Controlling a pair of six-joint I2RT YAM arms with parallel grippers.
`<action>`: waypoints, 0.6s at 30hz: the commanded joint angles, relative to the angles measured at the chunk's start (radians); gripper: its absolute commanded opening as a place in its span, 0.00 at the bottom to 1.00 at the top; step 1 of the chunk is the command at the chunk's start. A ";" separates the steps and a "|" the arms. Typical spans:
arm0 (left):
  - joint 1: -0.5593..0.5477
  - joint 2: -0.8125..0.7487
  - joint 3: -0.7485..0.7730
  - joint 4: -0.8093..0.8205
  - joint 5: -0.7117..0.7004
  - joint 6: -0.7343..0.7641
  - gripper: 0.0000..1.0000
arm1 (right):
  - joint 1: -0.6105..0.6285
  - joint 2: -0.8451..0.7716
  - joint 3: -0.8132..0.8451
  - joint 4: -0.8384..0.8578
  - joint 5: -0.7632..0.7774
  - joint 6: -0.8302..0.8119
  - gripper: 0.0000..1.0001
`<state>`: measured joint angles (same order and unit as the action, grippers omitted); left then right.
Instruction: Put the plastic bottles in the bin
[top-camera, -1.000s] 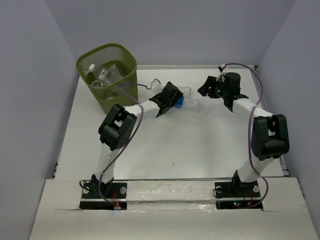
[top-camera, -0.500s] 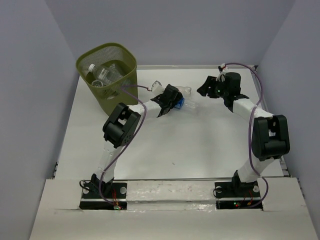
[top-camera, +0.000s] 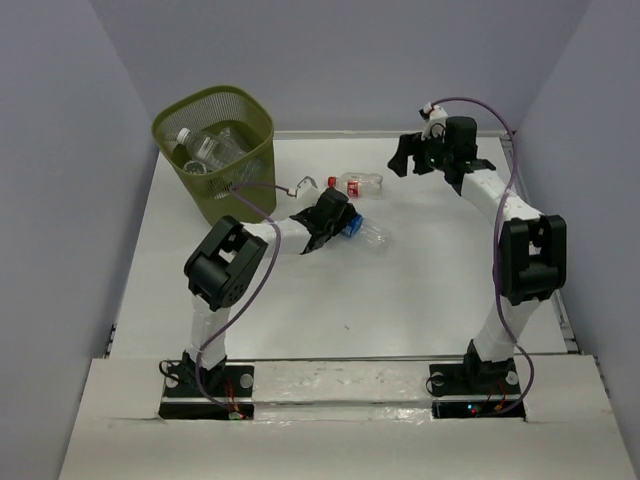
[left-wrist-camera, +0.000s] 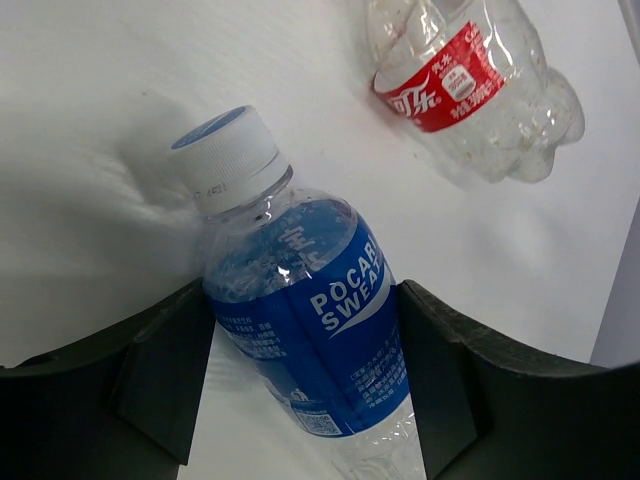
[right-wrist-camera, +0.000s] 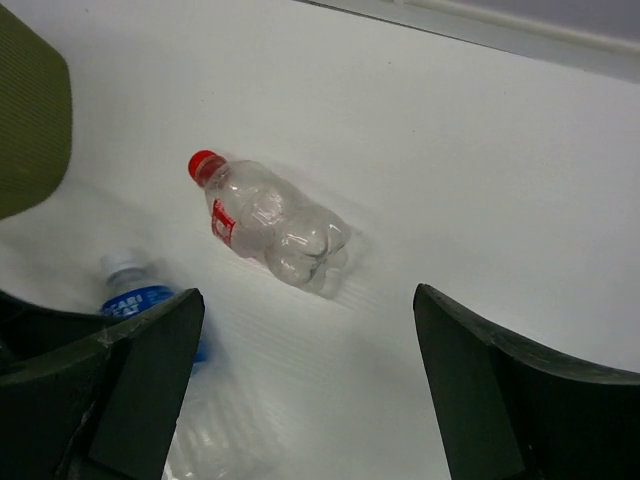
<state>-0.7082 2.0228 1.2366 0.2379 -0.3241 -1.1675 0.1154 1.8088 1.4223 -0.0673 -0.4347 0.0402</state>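
White table (top-camera: 430, 290), grey walls on three sides.

Overhead view: the bin (top-camera: 218, 200) stands at the far-left corner with several clear bottles (top-camera: 205, 150) already inside. Two remain on the table. A blue-label bottle (top-camera: 355, 227) is at the left gripper (top-camera: 338, 218), and a red-label bottle (top-camera: 355, 183) lies just beyond it, apart. The right gripper (top-camera: 402, 160) hovers at the far right, holding nothing.

Left wrist view: the fingers (left-wrist-camera: 160, 385) sit against both flanks of the blue-label bottle (left-wrist-camera: 300, 320), on the label below its white cap. The jaws look closed on it, with the bottle lying on the table. The red-label bottle (left-wrist-camera: 470, 90) lies clear of the fingers.

Right wrist view: jaws wide, with the red-label bottle (right-wrist-camera: 270, 225) ahead of them on the table. The bin wall (right-wrist-camera: 30, 110) shows at the left edge.

Judgement: I am at the lift-and-carry step. I would keep the squeeze firm but not crushing, since thin plastic may buckle and slip. Then I would raise straight up, clear the bin rim and release over its middle.
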 joint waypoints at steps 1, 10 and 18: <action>-0.016 -0.117 -0.103 0.006 0.000 0.100 0.50 | 0.070 0.079 0.128 -0.212 0.045 -0.351 0.93; -0.048 -0.505 -0.253 -0.003 0.059 0.276 0.46 | 0.174 0.303 0.437 -0.422 0.048 -0.609 0.98; -0.002 -0.824 -0.224 -0.155 0.019 0.417 0.46 | 0.216 0.549 0.833 -0.635 0.027 -0.729 1.00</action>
<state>-0.7532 1.3231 0.9771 0.1608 -0.2703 -0.8597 0.3229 2.2662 2.0514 -0.5541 -0.4007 -0.5915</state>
